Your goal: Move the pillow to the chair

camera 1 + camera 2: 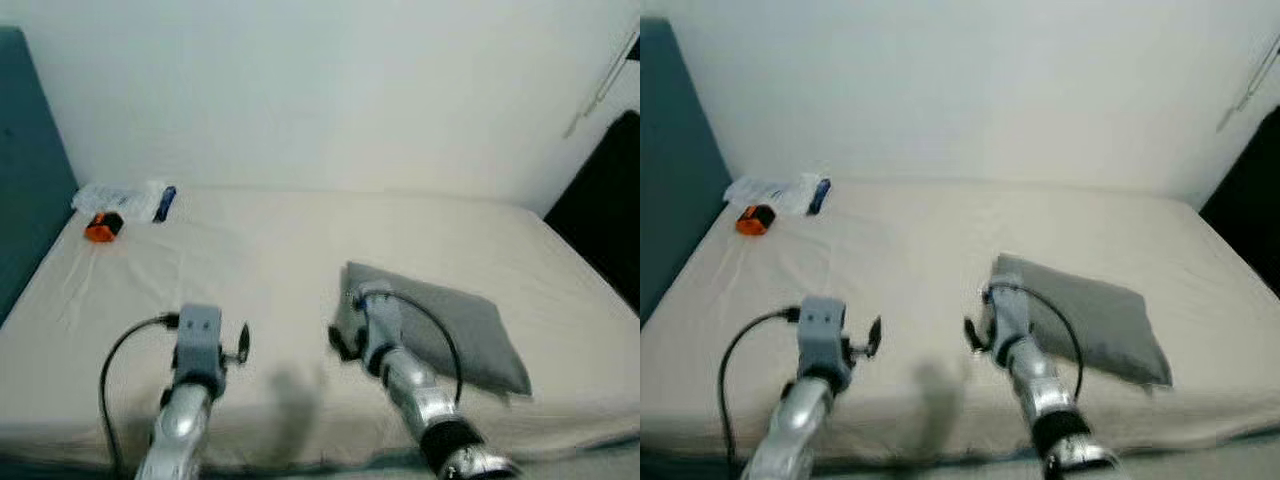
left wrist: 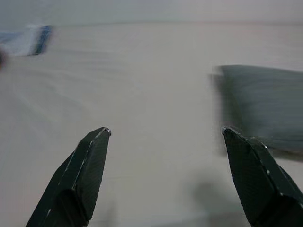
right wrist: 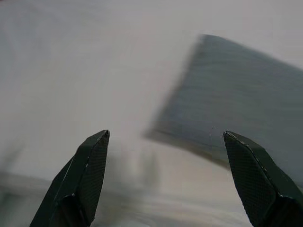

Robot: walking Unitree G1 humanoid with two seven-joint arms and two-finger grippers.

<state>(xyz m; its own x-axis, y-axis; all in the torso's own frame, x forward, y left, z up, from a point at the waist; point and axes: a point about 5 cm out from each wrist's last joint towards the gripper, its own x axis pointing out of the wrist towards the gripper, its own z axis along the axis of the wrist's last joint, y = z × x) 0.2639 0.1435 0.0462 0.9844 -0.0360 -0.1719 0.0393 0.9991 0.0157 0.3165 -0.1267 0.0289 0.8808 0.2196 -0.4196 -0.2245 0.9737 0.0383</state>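
A flat grey pillow (image 1: pixel 450 325) lies on the cream bed (image 1: pixel 270 250), right of the middle and near the front edge. My right arm (image 1: pixel 400 365) reaches over the pillow's left end. In the right wrist view, the right gripper (image 3: pixel 165 137) is open with nothing between its fingers, and the pillow (image 3: pixel 236 90) lies just ahead of it. My left arm (image 1: pixel 195 350) is held over bare sheet to the pillow's left. The left gripper (image 2: pixel 165 135) is open and empty, with the pillow (image 2: pixel 265 104) off to one side.
At the bed's far left corner lie an orange object (image 1: pixel 102 227), a white plastic bag (image 1: pixel 118 196) and a small blue item (image 1: pixel 165 203). A teal headboard (image 1: pixel 30 170) rises on the left. A dark shape (image 1: pixel 605 210) stands beyond the bed's right side. A white wall is behind.
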